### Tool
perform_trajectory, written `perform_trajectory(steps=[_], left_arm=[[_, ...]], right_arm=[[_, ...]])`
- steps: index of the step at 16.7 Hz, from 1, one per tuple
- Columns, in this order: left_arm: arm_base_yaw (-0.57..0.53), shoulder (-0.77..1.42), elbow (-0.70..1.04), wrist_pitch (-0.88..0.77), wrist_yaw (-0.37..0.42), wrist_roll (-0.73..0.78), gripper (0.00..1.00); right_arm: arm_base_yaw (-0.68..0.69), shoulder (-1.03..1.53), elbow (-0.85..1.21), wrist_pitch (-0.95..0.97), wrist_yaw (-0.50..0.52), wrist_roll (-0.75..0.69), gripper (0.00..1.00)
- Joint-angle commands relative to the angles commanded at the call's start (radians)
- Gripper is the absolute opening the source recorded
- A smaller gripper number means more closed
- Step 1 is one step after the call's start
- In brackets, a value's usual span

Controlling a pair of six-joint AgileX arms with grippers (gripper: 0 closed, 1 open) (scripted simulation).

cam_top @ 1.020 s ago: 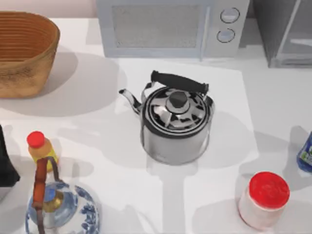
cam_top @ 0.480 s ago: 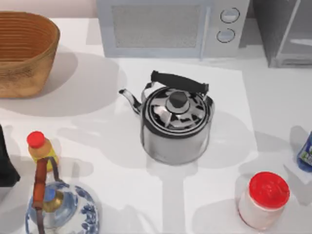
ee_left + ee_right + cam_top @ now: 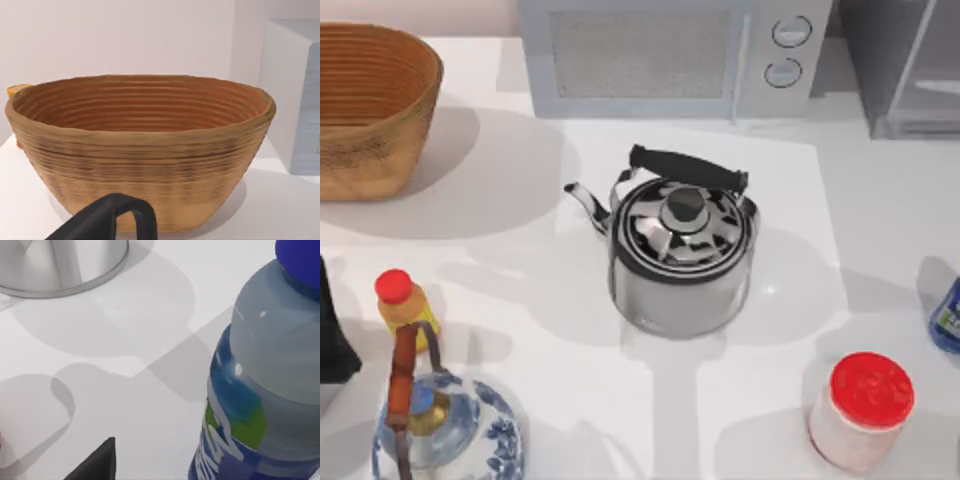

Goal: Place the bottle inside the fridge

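Standing upright at the table's right edge, the bottle (image 3: 947, 318) is seen close beside the right gripper (image 3: 95, 462); finger state cannot be told.

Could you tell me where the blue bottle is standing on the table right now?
In the top view the bottle stands at the table's right edge, just beyond the white jar with a red lid and in front of the fridge; the right wrist view shows it close up.
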Motion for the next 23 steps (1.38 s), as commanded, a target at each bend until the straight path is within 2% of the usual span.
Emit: perform_trajectory(steps=[3, 10, 19, 23], left_arm=[[0.000, 0.000, 0.000, 0.000, 0.000, 0.000, 1.00], [0.000, 0.000, 0.000, 0.000, 0.000, 0.000, 1.00], [0.000, 0.000, 0.000, 0.000, 0.000, 0.000, 1.00], [0.000, 0.000, 0.000, 0.000, 0.000, 0.000, 1.00]], right_arm=[[-0.030, 0.044, 0.013, -0.003, -0.024, -0.039, 1.00], [-0.011, 0.039, 0.004, 0.029, -0.016, -0.008, 1.00], [0.151, 0.155, -0.033, 0.416, 0.083, 0.264, 1.00], [0.208, 0.229, -0.044, 0.566, 0.124, 0.341, 1.00]])
